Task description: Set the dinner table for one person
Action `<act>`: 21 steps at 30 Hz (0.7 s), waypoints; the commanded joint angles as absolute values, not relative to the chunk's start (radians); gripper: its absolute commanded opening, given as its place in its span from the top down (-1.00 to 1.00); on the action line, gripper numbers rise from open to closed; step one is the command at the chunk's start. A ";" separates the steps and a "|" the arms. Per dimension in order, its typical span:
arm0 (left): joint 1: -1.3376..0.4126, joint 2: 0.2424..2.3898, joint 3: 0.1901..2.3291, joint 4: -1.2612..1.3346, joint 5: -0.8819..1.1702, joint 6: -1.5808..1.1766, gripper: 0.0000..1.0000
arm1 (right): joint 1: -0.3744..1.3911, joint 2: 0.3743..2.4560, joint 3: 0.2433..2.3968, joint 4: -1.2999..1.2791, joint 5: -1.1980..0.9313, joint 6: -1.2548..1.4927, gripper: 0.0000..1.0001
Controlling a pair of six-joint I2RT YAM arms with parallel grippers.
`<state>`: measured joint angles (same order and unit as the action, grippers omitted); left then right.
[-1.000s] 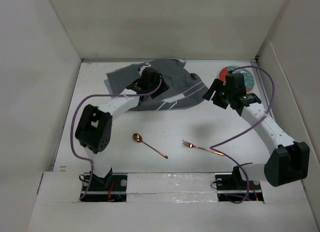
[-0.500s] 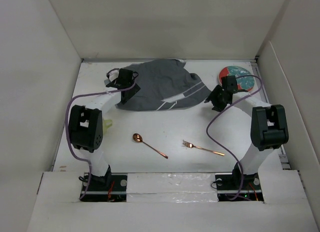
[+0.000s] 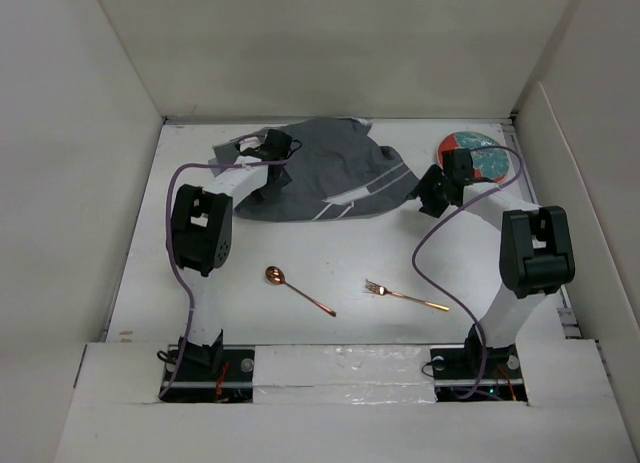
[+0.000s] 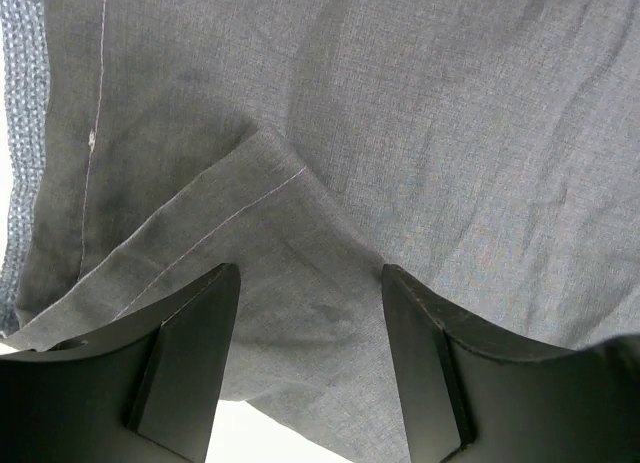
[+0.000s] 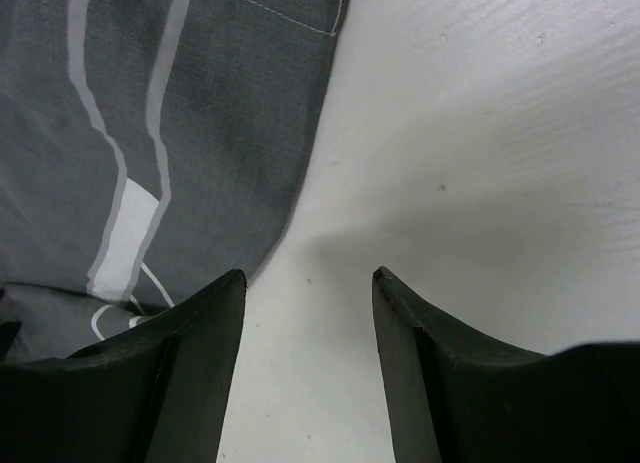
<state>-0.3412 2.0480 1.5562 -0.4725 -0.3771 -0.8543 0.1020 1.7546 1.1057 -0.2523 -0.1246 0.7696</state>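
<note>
Dinner table (image 3: 400,253) fills the white-walled box from the arm bases to the back panel, a big matte white top. I take the rumpled placemat (image 3: 330,173), dark grey with white stripes, as my mark.

Nearest the bases, well on the near side of the placemat, lie a copper spoon (image 3: 298,289) and a copper fork (image 3: 405,296). They are apart from each other, and both handles slant toward the near right. A broad band of bare white surface shows between this cutlery and the placemat's near edge. More bare surface runs down the placemat's left side to the wall.

The placemat lies bunched toward the far middle, its far edge close to the back panel. Its right end tapers to a point.

The left gripper (image 4: 308,283) hangs over the placemat's far-left part with its jaws spread wide. Between them I see a folded, stitched hem of grey cloth, and I can't tell whether they touch it. Nothing is pinched.

The right gripper (image 5: 307,278) sits just off the placemat's right edge, also spread wide and holding nothing. Its left finger (image 5: 200,363) is near the striped hem, and bare table shows between the fingers.

To the right of the placemat, in the far corner near the side wall, sits a round plate (image 3: 485,153) patterned in red and teal. The right arm and its purple cable (image 3: 430,243) partly cover it.
</note>
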 commanded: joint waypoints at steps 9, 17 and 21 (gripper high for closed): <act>-0.339 2.123 1.666 -0.549 -0.422 -0.914 0.07 | 0.092 1.825 1.189 -0.207 -0.147 0.762 -0.15; -0.339 2.138 1.674 -0.552 -0.420 -0.900 0.80 | 0.074 1.902 1.270 -0.276 -0.081 0.776 -0.21; -0.339 2.106 1.644 -0.537 -0.431 -0.885 1.00 | 0.074 1.963 1.386 -0.362 -0.043 0.804 -0.15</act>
<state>-0.3428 2.1563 1.6497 -0.5175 -0.3981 -0.8879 0.0784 1.9472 1.2945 -0.3031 -0.0956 0.7815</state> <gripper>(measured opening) 0.009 0.581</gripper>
